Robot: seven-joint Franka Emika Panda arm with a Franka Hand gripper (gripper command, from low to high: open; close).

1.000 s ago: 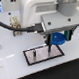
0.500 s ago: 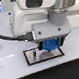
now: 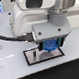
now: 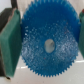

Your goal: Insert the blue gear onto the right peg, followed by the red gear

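Note:
The blue gear [image 3: 49,45] is a bright-blue toothed disc held between my fingers, just above the black-framed grey plate [image 3: 35,57]. My gripper [image 3: 49,46] is shut on it. In the wrist view the blue gear [image 4: 49,44] fills the frame, its centre hole visible, with a green finger pad [image 4: 10,41] pressed on its rim. The right peg is hidden behind the gear and gripper. The red gear is out of view.
The white table [image 3: 13,71] spreads around the plate. My white arm [image 3: 31,17] fills the upper part of the exterior view. A dark cable [image 3: 3,37] runs across the table on the exterior view's left.
My gripper with the blue gear has moved toward the exterior view's left and lower, over the plate. The camera view has not moved.

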